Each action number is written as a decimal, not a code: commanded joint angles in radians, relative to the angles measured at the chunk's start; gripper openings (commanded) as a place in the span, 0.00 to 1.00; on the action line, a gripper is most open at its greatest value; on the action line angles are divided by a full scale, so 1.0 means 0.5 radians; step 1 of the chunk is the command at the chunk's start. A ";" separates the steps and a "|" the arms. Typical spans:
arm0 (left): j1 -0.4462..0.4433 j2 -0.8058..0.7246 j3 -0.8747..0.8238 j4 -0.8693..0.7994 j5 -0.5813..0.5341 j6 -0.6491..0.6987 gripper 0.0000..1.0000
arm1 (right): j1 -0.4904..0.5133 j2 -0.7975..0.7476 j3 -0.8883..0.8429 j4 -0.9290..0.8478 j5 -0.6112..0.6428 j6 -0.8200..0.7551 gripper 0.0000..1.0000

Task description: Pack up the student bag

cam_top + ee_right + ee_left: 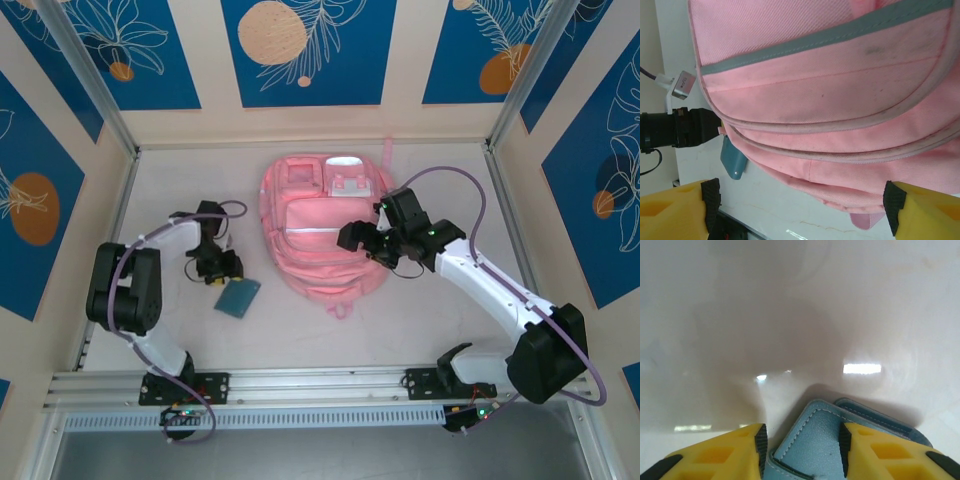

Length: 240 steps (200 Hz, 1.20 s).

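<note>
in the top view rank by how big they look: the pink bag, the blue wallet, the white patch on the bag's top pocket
1. pink bag, far the largest
2. blue wallet
3. white patch, slightly smaller than the wallet, though its glare blurs the edges, so these two are close

Pink student bag [325,235] (grey reflective strip), teal-blue wallet [238,297], yellow-fingered left gripper [802,452].

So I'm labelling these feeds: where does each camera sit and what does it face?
Top external: overhead behind the bases, facing the table, both arms and the student bag.
Left wrist: looks past its yellow fingers at a blue wallet.
Right wrist: faces the bag past its open jaws.
Shared: the wallet shows in all three.
</note>
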<state>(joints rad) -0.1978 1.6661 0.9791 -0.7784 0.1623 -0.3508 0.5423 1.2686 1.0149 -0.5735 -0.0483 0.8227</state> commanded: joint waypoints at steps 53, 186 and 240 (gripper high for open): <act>-0.158 -0.440 -0.371 0.121 -0.028 -0.430 0.41 | 0.905 0.481 0.224 0.069 0.314 0.424 0.75; -0.144 -0.934 -0.800 0.187 -0.070 -0.708 0.42 | 1.217 1.394 0.867 0.167 0.107 0.746 0.55; -0.144 -0.982 -0.900 0.201 -0.031 -0.730 0.25 | 1.172 1.599 1.028 0.084 0.035 0.678 0.46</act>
<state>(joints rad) -0.2707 1.1793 0.5575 -0.6579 0.1387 -0.7059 1.1385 2.0434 1.4845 -0.4889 0.0139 1.1809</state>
